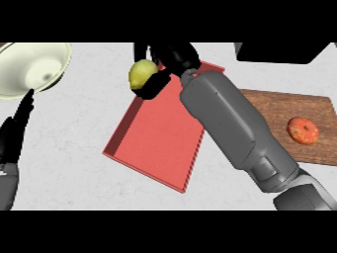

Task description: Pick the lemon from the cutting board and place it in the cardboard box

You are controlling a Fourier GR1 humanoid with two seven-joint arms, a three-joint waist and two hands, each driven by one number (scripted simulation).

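The robot's right hand (165, 62) reaches up the middle of the view, its grey forearm (229, 128) crossing diagonally from the lower right corner; its black fingers are curled round the yellow-green lemon (142, 72), which is held at the upper left edge of the shallow red cardboard box (156, 143), clear of the board; the box lies as a tilted rectangle in the centre of the pale speckled counter (68, 168), its low walls visible along the lower and left sides, and the forearm covers its upper right edge; the brown wooden cutting board (324, 123) lies to the right, just beside the forearm, with a round orange-red fruit (303, 130) sitting near its middle; open counter shows left of the box and below it; a cream round bowl-shaped dish (25, 69) sits at the upper left corner, near the counter's edge; the left hand (10, 136) rests at the left edge, fingers straight and pointing up towards that dish, well apart from the box; a dark blocky object (280, 52) sits at the top right, cut by the view's edge; no writing or label can be read anywhere
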